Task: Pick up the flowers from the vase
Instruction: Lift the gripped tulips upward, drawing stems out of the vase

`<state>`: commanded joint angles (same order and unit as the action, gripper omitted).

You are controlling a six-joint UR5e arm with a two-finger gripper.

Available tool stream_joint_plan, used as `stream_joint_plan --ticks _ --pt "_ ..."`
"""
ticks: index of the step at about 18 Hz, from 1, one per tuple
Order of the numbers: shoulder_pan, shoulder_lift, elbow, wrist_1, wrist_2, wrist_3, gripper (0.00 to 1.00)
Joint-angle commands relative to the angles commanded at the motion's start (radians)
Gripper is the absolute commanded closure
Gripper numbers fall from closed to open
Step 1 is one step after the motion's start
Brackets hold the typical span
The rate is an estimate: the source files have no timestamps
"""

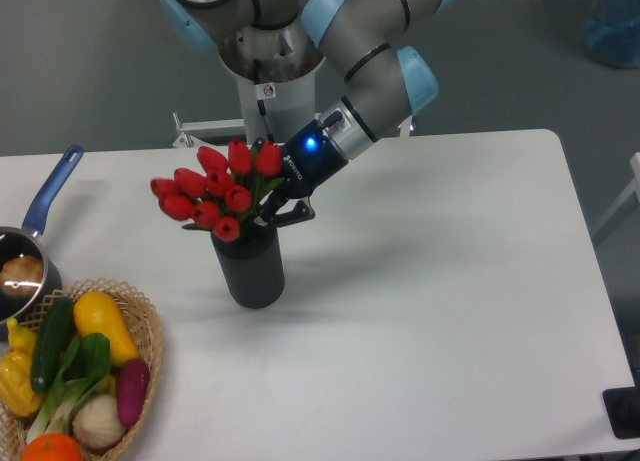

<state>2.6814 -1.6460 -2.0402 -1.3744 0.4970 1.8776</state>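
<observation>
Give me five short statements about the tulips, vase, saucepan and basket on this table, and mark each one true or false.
1. The flowers sit in the vase. True.
2. The vase lies on its side. False: it stands upright on the table.
3. The gripper is at the bunch, right of the blooms, just above the vase mouth. True; whether the fingers have closed on the stems cannot be told.
4. The saucepan has a red handle. False: it is blue.
5. The wicker basket stands right of the vase. False: it sits at the lower left, holding vegetables.
</observation>
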Motion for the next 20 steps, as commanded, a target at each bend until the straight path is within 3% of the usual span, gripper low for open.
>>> stream_joint_plan --ticks 11,20 --pt "0.017 0.002 0.006 -0.009 -0.031 -0.011 0.62" --pt "0.025 0.052 0.012 -0.011 -0.072 -0.095 0.62"
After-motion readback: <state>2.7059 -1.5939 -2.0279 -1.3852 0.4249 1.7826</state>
